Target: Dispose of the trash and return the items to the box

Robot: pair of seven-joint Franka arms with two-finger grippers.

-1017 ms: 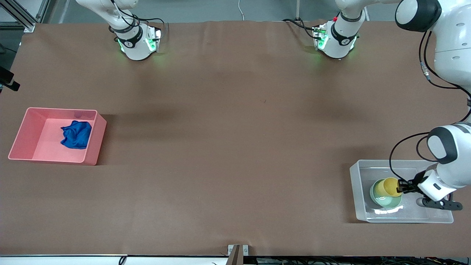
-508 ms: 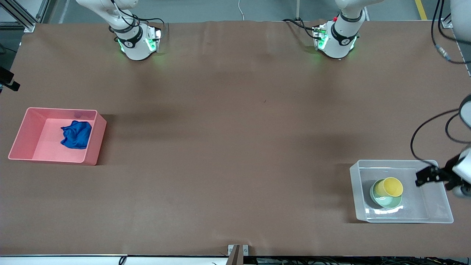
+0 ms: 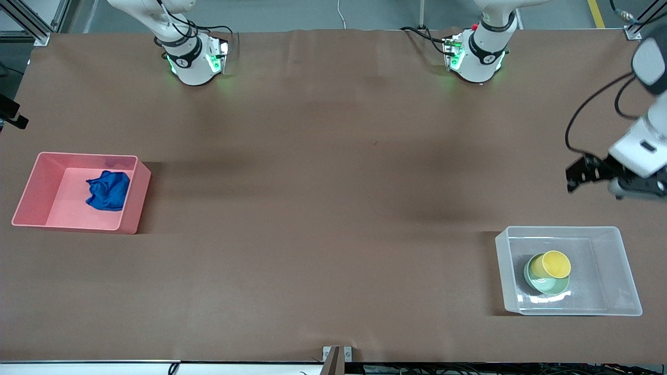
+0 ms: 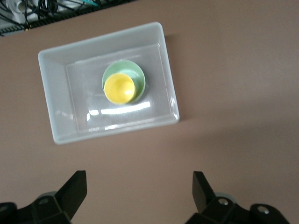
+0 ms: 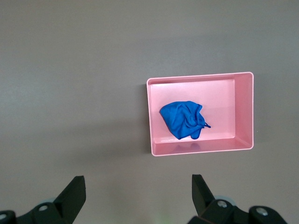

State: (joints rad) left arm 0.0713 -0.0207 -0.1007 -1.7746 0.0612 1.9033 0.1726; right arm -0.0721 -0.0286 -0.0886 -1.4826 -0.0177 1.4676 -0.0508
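Observation:
The clear box (image 3: 501, 271) stands at the left arm's end of the table, near the front camera. In it the yellow cup (image 3: 555, 264) rests inside the mint-green bowl (image 3: 542, 285). The left wrist view looks down on the same box (image 4: 50, 98), cup (image 4: 120, 88) and bowl (image 4: 137, 75). My left gripper (image 3: 573, 177) hangs open and empty over bare table beside the box (image 4: 139, 193). The blue trash (image 3: 108, 190) lies in the pink bin (image 3: 134, 205). My right gripper (image 5: 139, 193) is open and empty, high above bare table, with the trash (image 5: 183, 120) in the bin (image 5: 244, 112) in sight below.
Both arm bases (image 3: 195, 60) (image 3: 477, 57) stand along the table's farthest edge. The brown table cover (image 3: 323, 208) stretches bare between the pink bin and the clear box. A small metal bracket (image 3: 336, 357) sits at the nearest edge.
My left gripper opened off the yellow cup, rose out of the box and drew back toward the bases. The cup stays in the bowl. The pink bin and trash have not moved.

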